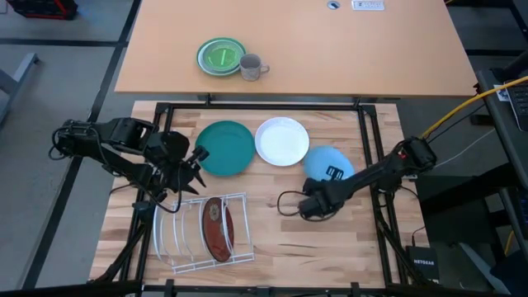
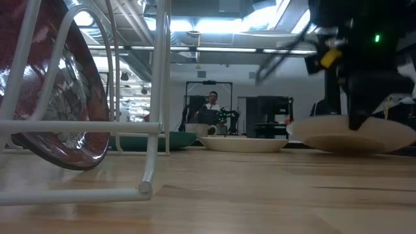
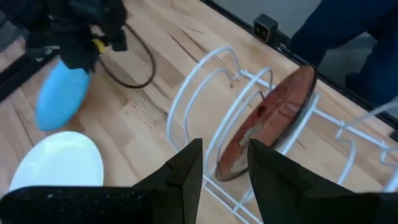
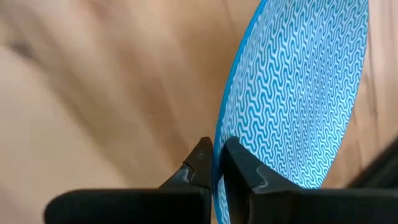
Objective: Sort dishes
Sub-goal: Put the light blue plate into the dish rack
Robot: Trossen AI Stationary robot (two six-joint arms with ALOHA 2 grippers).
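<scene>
Fingers (image 4: 239, 163) of the right arm are pinching the rim of the light blue plate (image 4: 298, 93), one finger on each face, so the plate is running straight out ahead of them, with one broad face turned to the wrist. On this face the plate is showing a fine blue-and-white wavy pattern; seen from above it is reading as plain light blue (image 1: 324, 158). In the level view it looks to be lying low on the desk (image 1: 330, 247), barely raised.

The wire rack (image 1: 186, 235) is lying well off to one side of those fingers, across bare desk, with the dark red plate (image 1: 216, 228) already standing on edge in one slot. Judging by this, the coming move is turning on tipping the blue plate upright and matching its edge to a free slot.

The left arm's fingers (image 3: 189, 174) are standing spread and holding nothing, near the rack; the dark teal plate (image 1: 224, 148) and white plate (image 1: 282, 140) are lying flat beyond them.
</scene>
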